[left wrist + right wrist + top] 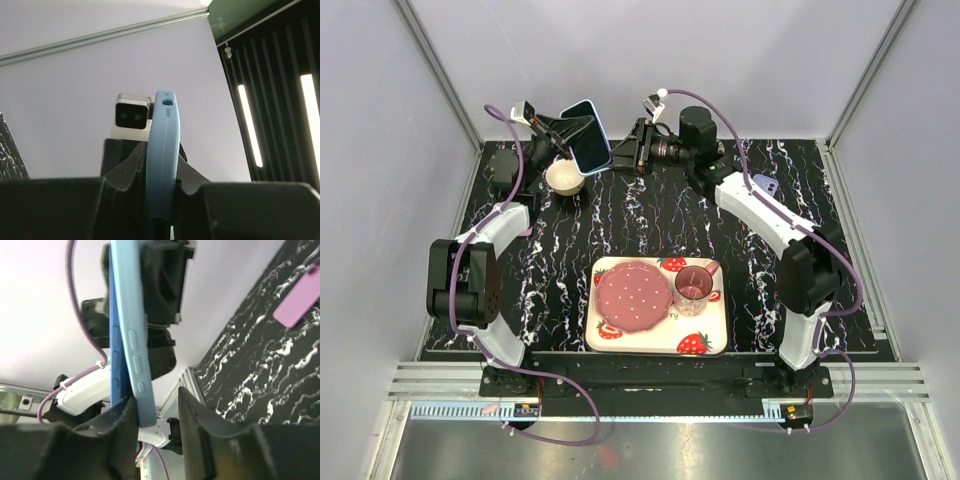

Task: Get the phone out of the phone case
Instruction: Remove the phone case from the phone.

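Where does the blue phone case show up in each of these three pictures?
Top external: the phone case, upper left of centre, tilted.
Left wrist: centre, edge-on, upright.
Right wrist: left of centre, edge-on, running down from the top.
Shared landmark: the black marbled table, in all three.

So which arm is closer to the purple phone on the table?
Right. The right arm runs just beside the purple phone; the left arm is across the table on the far side.
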